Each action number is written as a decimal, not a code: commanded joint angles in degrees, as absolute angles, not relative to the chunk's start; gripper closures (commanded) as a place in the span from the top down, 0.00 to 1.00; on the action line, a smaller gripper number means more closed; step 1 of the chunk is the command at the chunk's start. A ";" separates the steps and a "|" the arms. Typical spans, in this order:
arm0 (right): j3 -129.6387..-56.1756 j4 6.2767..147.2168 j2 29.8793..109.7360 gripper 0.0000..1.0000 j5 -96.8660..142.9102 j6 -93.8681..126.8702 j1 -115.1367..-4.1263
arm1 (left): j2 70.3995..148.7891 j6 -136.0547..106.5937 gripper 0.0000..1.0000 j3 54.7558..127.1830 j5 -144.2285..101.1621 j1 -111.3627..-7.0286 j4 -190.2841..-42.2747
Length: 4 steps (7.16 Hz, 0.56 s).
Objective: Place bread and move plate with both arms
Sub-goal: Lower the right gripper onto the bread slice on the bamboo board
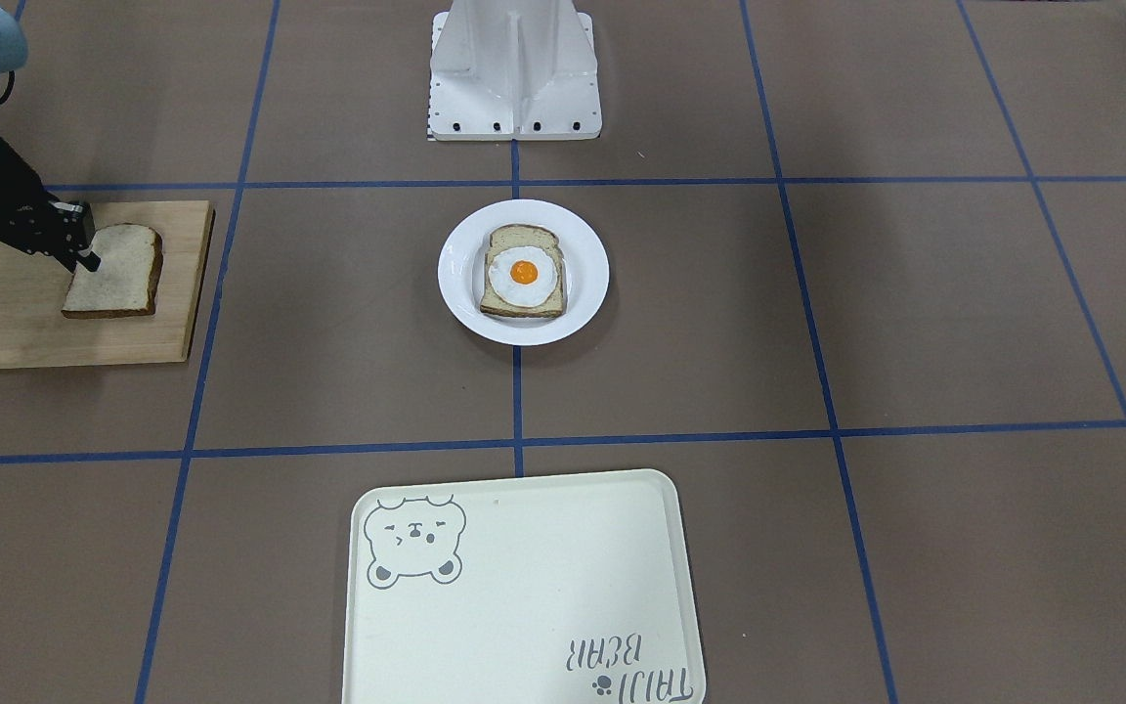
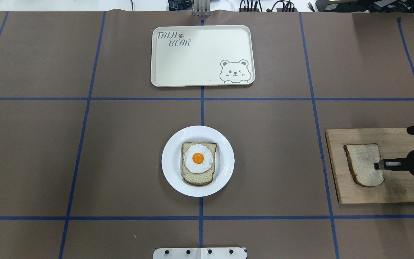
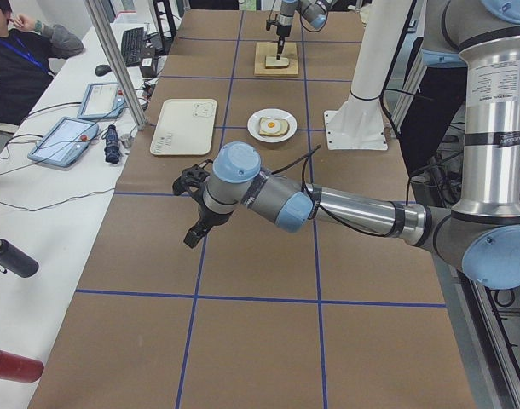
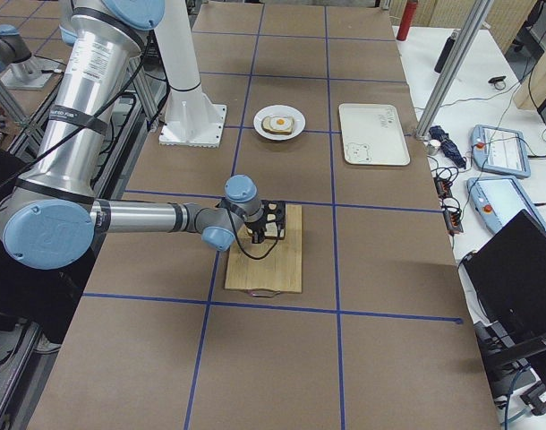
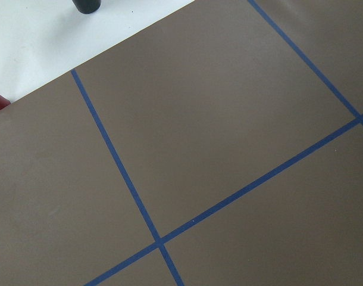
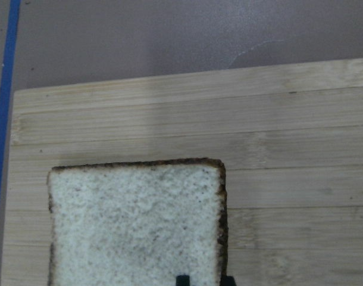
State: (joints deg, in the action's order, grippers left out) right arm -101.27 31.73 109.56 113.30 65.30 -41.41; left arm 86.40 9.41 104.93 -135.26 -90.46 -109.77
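Tray (image 2: pixel 199 61) lettering reads "TAIJI BEAR"; right pincer (image 2: pixel 376 165) at edge of bread (image 2: pixel 362 162).

We see two silver-grey tubular arms, the left arm (image 3: pixel 362 213) and the right arm (image 4: pixel 139 217), with pale blue joint caps (image 3: pixel 236 164) and thin black cables (image 3: pixel 309 166). The left gripper (image 3: pixel 192 240) and right gripper (image 1: pixel 89 260) are black. The white pedestal (image 1: pixel 514 78) shows black screws (image 1: pixel 497 126) along its 6 o'clock edge.
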 commanded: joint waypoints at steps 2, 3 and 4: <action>-101.60 31.73 109.34 0.00 112.85 65.22 -40.69 | 85.53 9.49 0.98 105.20 -135.26 -90.44 -109.86; -101.69 31.73 109.25 0.00 112.94 65.21 -40.78 | 85.26 9.32 0.98 105.29 -135.26 -90.53 -110.91; -101.69 31.73 109.16 0.00 113.46 65.21 -40.96 | 85.25 7.84 0.98 104.94 -135.26 -90.53 -112.31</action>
